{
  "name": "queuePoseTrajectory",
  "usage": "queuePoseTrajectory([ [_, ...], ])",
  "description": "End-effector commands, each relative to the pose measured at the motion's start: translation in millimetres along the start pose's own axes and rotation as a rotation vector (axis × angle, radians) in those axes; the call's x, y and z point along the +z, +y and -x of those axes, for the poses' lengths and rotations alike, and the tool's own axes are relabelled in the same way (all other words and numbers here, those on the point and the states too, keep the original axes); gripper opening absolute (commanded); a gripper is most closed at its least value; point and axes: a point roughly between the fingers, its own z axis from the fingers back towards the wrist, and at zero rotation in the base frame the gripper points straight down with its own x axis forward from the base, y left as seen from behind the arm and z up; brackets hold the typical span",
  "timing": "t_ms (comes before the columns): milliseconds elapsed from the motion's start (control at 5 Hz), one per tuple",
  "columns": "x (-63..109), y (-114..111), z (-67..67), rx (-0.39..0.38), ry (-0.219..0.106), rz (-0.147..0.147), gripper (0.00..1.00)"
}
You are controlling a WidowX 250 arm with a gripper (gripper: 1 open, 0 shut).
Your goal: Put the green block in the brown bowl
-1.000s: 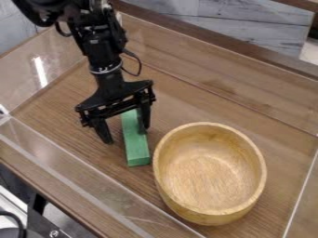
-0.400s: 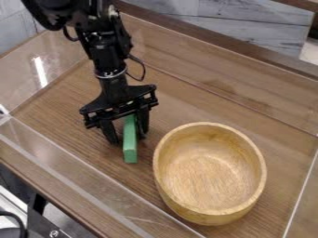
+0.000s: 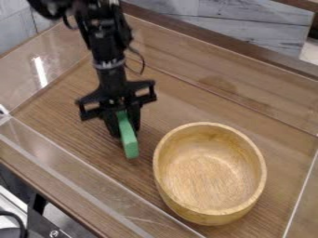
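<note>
the green block (image 3: pixel 128 137) is a bright green bar, tilted so that its top end sits up between the jaws and its lower end points down toward the near edge of the scene. it is left of the brown bowl (image 3: pixel 210 172) and outside it, close to the bowl's left rim but with a strip of wood showing between the two. whether the lower end of the block touches the surface i cannot tell.

the gripper (image 3: pixel 121 110) points straight down over the block — its black jaws are drawn together on the upper part of the bar, gripping it. the picture is somewhat blurred around the arm, so the fingertips themselves are not sharp. the dark arm (image 3: pixel 99 33) rises from the gripper toward the far left corner.

the brown bowl is a wide, deep wooden bowl of light tan with visible grain and a thick rim; it stands at the near right of the tabletop (image 3: pixel 211 79) and nothing lies in it.

the tabletop is brown wood-grain. a clear plastic wall (image 3: pixel 74 191) runs along its near-left side — glare marks it at the far left too.
</note>
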Motion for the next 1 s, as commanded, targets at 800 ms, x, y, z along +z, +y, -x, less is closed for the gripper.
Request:
queuePoseTrajectory([
  [800, 94.7, -24, -35.4, -0.195, -0.088, 0.175, 0.0],
])
